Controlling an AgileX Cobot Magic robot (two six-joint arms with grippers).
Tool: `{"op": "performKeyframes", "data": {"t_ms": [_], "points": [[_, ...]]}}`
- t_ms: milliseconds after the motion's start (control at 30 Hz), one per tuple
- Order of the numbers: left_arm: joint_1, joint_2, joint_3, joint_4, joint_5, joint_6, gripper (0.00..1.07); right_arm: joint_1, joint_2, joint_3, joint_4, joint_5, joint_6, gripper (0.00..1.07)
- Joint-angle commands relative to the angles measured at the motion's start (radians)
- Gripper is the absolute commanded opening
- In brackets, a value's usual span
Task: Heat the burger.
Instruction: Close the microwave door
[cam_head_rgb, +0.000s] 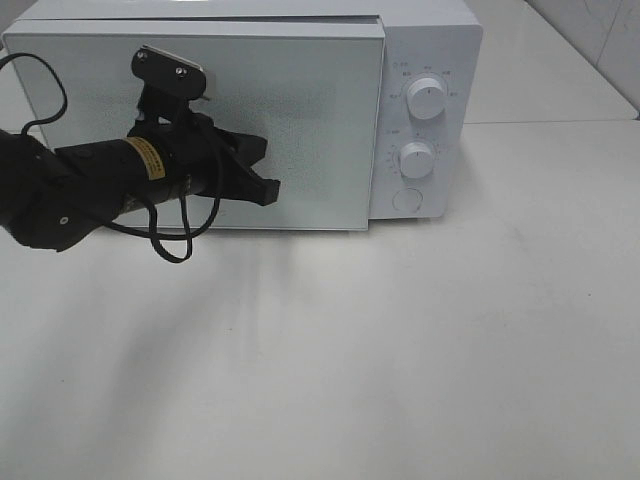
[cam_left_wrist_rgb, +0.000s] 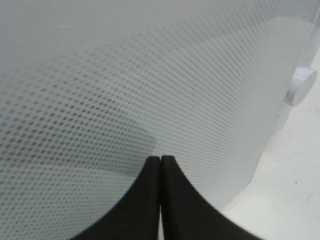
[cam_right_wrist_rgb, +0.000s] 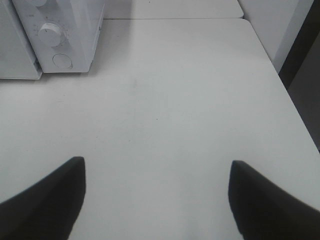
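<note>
Pinched left claw (cam_head_rgb: 268, 190) faces white microwave door (cam_head_rgb: 310, 110).

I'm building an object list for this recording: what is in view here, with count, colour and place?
microwave: one, white, at the back of the table, door facing the camera
knobs: two, white, upper knob above lower knob on the microwave's right panel
round button: one, white, below the lower knob
table: one, white, under everything
burger: none in view
cable: one, black, looping off the left arm
left gripper: one, black, shut, tips at the microwave door, contact unclear
right gripper: one, black, open, over the table, away from the microwave
</note>
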Motion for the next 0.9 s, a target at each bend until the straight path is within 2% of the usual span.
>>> {"op": "performKeyframes", "data": {"t_ms": [33,100,200,267,367,433,800,900], "points": [[0.004,0.014,-0.052,-0.066,-0.022,-0.012,0.0,-0.009,-0.026,0.001,0.001,-0.008,-0.006,0.76],[-0.008,0.046,-0.109,-0.073,-0.022,-0.016,0.0,-0.009,-0.026,0.001,0.001,-0.008,-0.006,0.76],[-0.013,0.053,-0.121,-0.073,-0.02,-0.02,0.0,-0.009,-0.026,0.001,0.001,-0.008,-0.006,0.76],[-0.018,0.09,-0.181,-0.079,-0.019,-0.045,0.0,-0.009,-0.026,0.001,0.001,-0.008,-0.006,0.76],[-0.018,0.098,-0.196,-0.08,-0.019,-0.045,0.0,-0.009,-0.026,0.001,0.001,-0.008,-0.006,0.76],[-0.018,0.126,-0.249,-0.08,-0.016,-0.045,0.0,-0.009,-0.026,0.001,0.0,-0.008,-0.006,0.76],[-0.029,0.14,-0.275,-0.078,0.0,-0.066,0.0,-0.009,-0.026,0.001,0.0,-0.008,-0.006,0.76],[-0.055,0.135,-0.275,-0.077,0.041,-0.066,0.0,-0.009,-0.026,0.001,0.0,-0.008,-0.006,0.76]]}}
